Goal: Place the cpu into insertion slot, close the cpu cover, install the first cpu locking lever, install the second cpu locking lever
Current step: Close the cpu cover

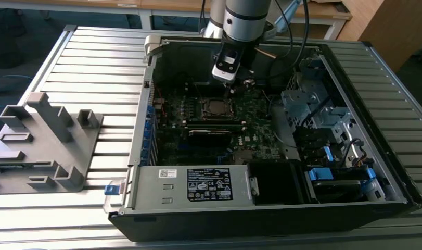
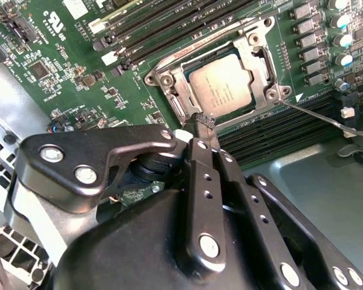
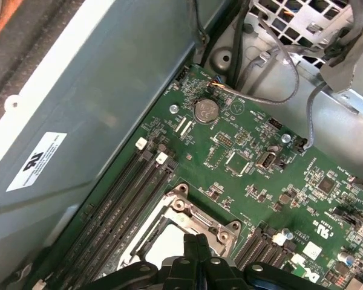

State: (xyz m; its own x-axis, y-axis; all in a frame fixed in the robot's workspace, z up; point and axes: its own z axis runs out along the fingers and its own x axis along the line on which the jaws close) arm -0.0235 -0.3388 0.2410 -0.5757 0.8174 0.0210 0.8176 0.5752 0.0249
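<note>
Slatted metal bench (image 1: pixel 79 57) carried open computer case (image 1: pixel 266 226). cpu (image 2: pixel 221 84) sat in insertion slot (image 2: pixel 183 101), cpu cover (image 2: pixel 263 57) flat over it, retaining chip. Tool (image 2: pixel 204 122), pressed together, gripping nothing, hung at cover edge; exterior view: cpu at tool's 7 o'clock. Lever rod (image 2: pixel 327 118) stood free, apparently unlatched.

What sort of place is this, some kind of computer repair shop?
More likely a robotics lab or test workshop: a robot arm reaches into an open desktop computer case lying on a slatted metal table, above the motherboard with its cpu seated, and wooden desks stand behind.
</note>
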